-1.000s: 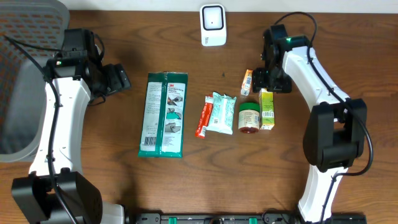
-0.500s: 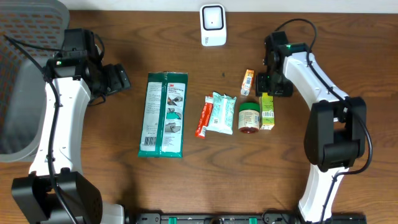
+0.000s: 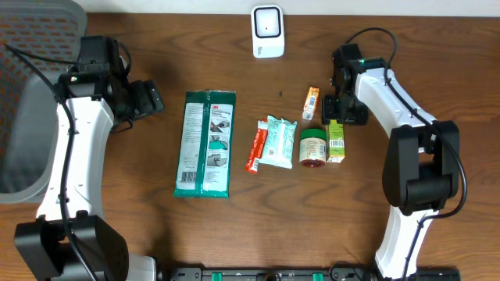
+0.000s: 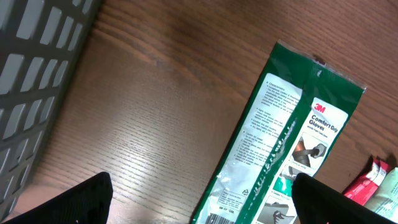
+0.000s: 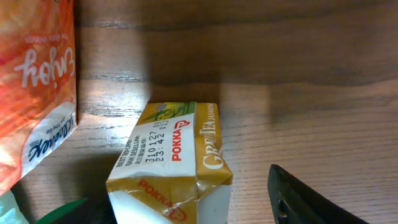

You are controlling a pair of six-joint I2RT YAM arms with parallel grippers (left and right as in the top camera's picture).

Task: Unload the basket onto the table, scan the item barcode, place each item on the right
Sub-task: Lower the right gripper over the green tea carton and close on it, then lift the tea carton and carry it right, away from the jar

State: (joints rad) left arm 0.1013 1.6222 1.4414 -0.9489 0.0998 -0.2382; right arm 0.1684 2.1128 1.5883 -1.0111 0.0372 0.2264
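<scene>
Two pincers: the left pincer point(image 3: 155, 99) hangs spread wide and empty between the basket point(image 3: 23, 117) and the glove pack point(image 3: 205, 144). The right pincer point(image 3: 338, 110) sits low over the far end of the tea carton point(image 5: 171, 155), jaws parted, one finger point(image 5: 298, 199) standing clear of the carton's side, so we see no squeeze.
Step in hand: we call it the reach to grasp. The tea carton lies flat on the table point(image 3: 234, 226), rightmost in the row, just beside the jar point(image 3: 312, 147).
Next move: we'd close on the carton's narrow sides, lift it, and turn a barcode face toward the scanner point(image 3: 267, 31) at the far edge. No barcode shows from here, so which face is a guess.
Basket: grey plastic with a gridded wall.
Glove pack: long flat green film, glossy, likely slippery.
Red sachet point(image 3: 255, 148): slim foil strip.
Wipes pack point(image 3: 278, 142): soft teal pouch, crinkled.
Jar: short and round, with a green lid.
Orange sachet point(image 3: 312, 102): small and shiny.
Tea carton: printed card, boxy, with a creased and slightly crumpled folded end. It looks firm enough for a side pinch, we reckon.
</scene>
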